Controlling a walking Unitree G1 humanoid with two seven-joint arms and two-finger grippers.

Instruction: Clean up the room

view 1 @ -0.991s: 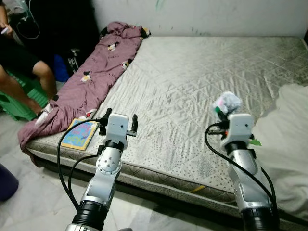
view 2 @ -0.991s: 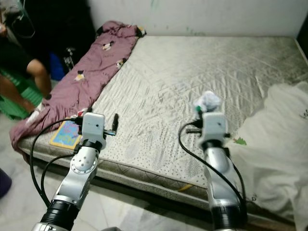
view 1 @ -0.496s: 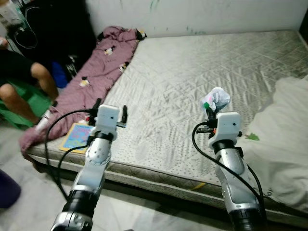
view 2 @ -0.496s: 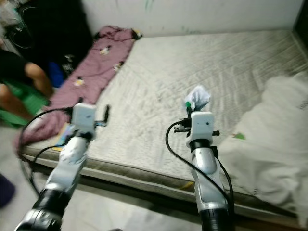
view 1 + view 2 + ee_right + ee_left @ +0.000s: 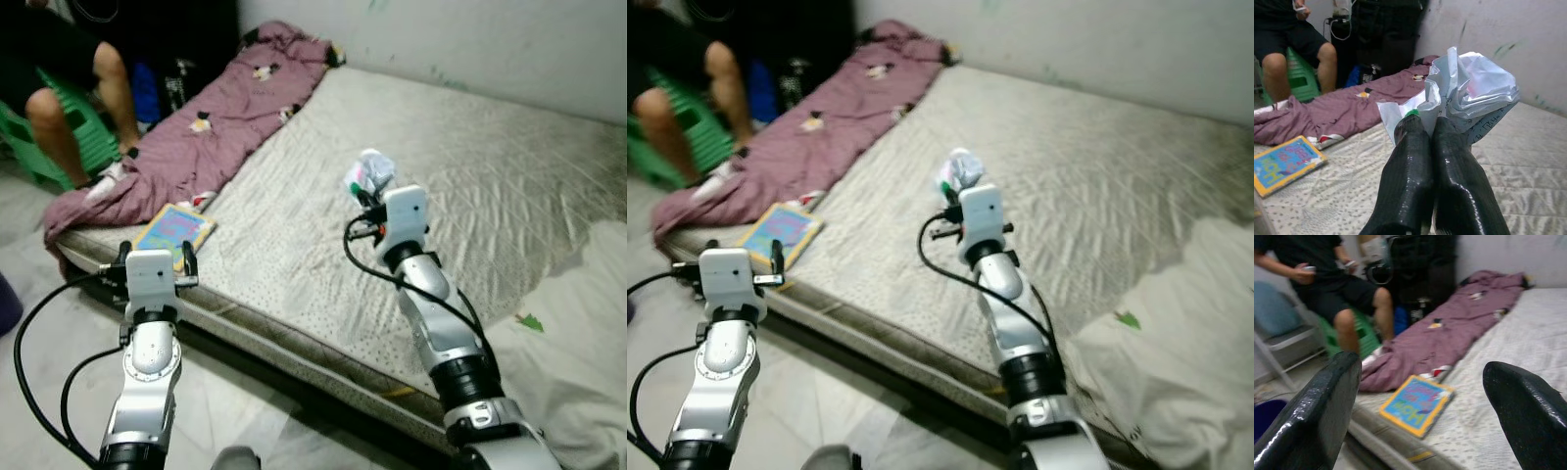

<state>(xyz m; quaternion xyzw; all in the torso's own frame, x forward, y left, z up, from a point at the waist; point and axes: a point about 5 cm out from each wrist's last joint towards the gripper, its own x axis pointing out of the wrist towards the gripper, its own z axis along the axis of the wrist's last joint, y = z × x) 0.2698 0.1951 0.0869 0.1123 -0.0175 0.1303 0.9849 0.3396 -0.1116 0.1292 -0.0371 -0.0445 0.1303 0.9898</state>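
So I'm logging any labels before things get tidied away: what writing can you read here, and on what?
Book on the mattress corner: big coloured cover letters, too blurred to read.
Crumpled paper held in the right pincer: faint handwriting along one edge, not legible.
Nothing else carries readable text.

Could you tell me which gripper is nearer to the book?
Left. The left gripper, open, hangs just off the bed's edge beside the book. The right gripper, shut on crumpled paper, is out over the mattress.
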